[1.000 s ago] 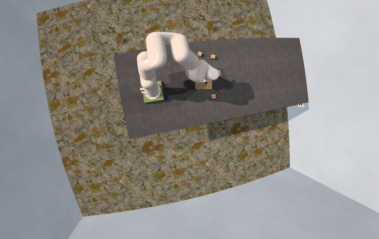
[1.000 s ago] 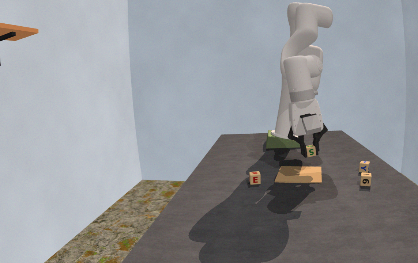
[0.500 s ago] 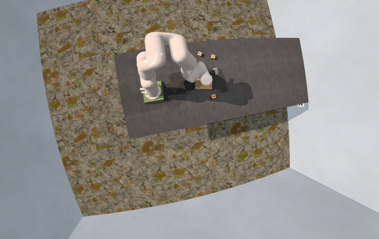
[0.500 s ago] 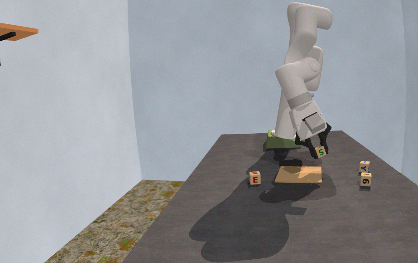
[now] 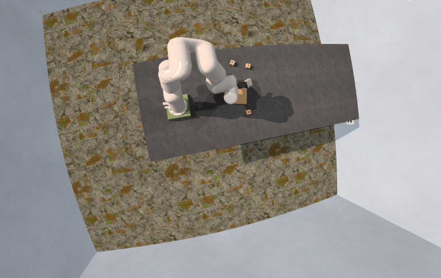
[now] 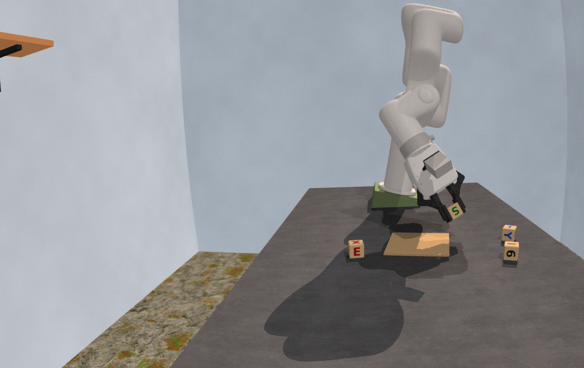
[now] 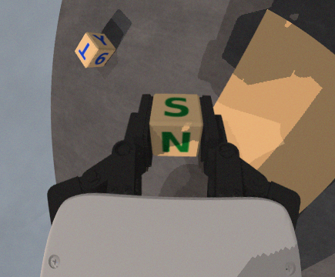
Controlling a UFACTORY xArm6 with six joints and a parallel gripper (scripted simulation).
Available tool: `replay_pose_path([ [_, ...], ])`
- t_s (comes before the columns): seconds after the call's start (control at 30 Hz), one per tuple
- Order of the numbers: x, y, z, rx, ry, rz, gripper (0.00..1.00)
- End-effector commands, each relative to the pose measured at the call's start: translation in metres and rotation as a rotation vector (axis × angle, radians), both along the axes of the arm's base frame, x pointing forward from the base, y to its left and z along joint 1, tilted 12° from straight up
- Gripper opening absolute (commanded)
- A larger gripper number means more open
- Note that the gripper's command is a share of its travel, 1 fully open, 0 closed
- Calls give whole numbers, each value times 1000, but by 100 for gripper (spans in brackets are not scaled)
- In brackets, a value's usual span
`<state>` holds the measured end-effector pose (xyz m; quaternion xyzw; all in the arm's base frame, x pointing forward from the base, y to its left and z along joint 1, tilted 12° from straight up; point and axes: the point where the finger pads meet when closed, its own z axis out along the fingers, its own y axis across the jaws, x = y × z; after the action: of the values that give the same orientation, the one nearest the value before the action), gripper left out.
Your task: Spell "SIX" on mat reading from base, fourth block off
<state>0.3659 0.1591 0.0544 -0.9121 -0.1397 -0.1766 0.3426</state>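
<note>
My gripper (image 6: 454, 213) (image 7: 175, 111) is shut on the S block (image 6: 455, 210) (image 7: 175, 108), tilted in the air above the mat's right end in the exterior view. The green S faces that camera; a green N shows below it in the wrist view. The tan mat (image 5: 243, 99) (image 6: 399, 250) (image 7: 317, 54) lies flat and bears no block that I can see. The X block (image 5: 248, 112) (image 6: 356, 249) stands left of it in the exterior view, red X up. The I block (image 5: 247, 66) (image 6: 510, 251), black bar up, and the blue-lettered block (image 5: 232, 62) (image 6: 509, 233) (image 7: 94, 50) stand right of it.
The arm stands on a green base (image 5: 179, 115) (image 6: 393, 201) on the dark table (image 5: 304, 79) (image 6: 490, 320). The arm covers part of the mat in the top view. A wooden shelf (image 6: 5, 42) hangs on the wall, away from the table.
</note>
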Motion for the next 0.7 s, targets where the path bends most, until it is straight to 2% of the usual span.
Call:
replay_pose_path([
  [0.0,4,2,3,53,-121,-52,27],
  [0.27,12,-4,5,56,-250,-131,27],
  [0.33,12,-4,5,56,-250,-131,27],
  [0.4,15,-10,5,43,-308,-172,27],
  [0.67,21,-25,4,-13,-418,-258,27],
])
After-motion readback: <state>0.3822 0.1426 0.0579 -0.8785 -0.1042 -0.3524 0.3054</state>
